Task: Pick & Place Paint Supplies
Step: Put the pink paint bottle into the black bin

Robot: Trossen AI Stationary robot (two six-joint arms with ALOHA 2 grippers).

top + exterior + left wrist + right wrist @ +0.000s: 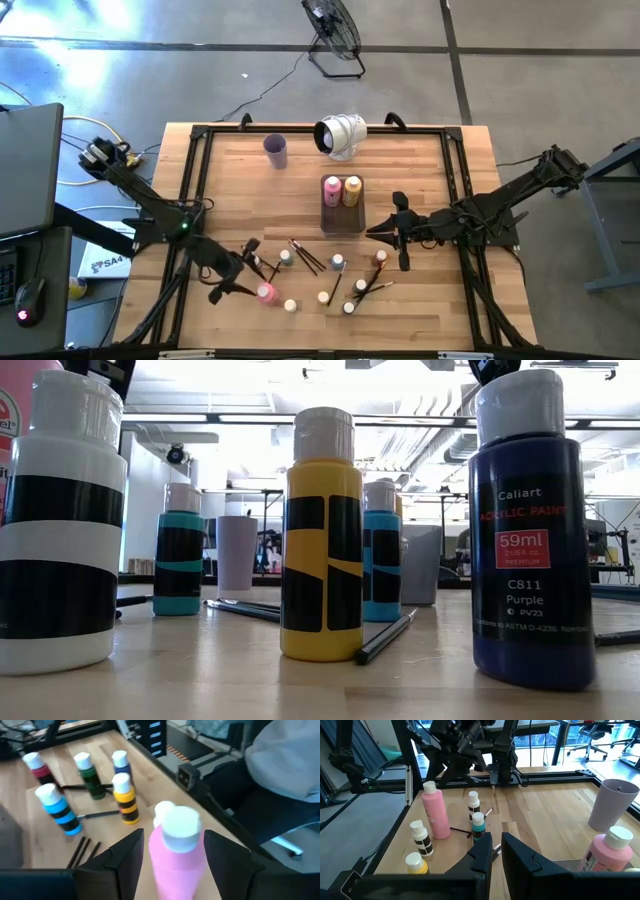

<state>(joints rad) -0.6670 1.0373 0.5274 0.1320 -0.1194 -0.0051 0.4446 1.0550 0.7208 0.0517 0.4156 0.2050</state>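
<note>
- Bench (420, 180) of pale wooden planks in a black frame carries everything here; clock directions are read on the overhead view.
- My left gripper (243, 277) sits low at about seven o'clock on the bench, its fingers (120, 860) spread wide on either side of the tall pink paint bottle with a white cap (172, 852); gaps show on both sides, so the bottle stands upright, released, not clamped.
- In the overhead view that pink bottle (266, 293) stands near the bench's front edge, just beside my left gripper.
- My right gripper (400, 238) hangs at about four o'clock with its fingers pinched nearly together and nothing between them.
- Clear grey rectangular tray (340, 222) lies near the centre of the bench; a second pink bottle (332, 188) and a pale yellow bottle (352, 188) stand side by side at its twelve o'clock end.
- Lilac purple cup (276, 150) stands upright at about eleven o'clock.
- Small white-capped paint bottles are scattered along the six o'clock side: a yellow one with black bands (321, 535), a dark purple one (530, 530), a white one with black bands (62, 525) and two teal ones (179, 550).
- Thin dark-handled paintbrushes (305, 256) lie flat among these small bottles, one pencil-like brush (385, 637) lying just beside the yellow bottle's base.
</note>
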